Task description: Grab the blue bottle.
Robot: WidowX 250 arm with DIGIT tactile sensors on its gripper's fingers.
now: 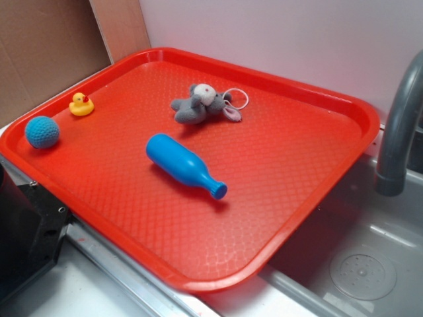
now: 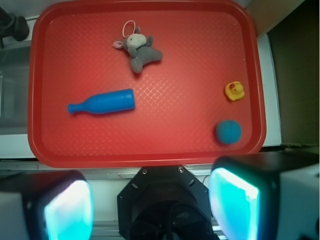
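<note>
The blue bottle [image 1: 183,165] lies on its side near the middle of the red tray [image 1: 317,198], neck pointing toward the tray's near right. From the wrist view the blue bottle [image 2: 103,102] lies left of centre, neck to the left. My gripper [image 2: 150,207] hangs high above the tray's near edge, far from the bottle. It is open, with a wide gap and nothing between its glowing teal pads [image 2: 232,200]. The gripper does not show in the exterior view.
A grey plush mouse [image 1: 203,104] lies behind the bottle. A yellow rubber duck [image 1: 80,104] and a teal crocheted ball [image 1: 42,131] sit at the tray's left end. A grey faucet [image 1: 400,125] and sink basin [image 1: 363,271] stand to the right. The black robot base [image 2: 162,200] is below the tray edge.
</note>
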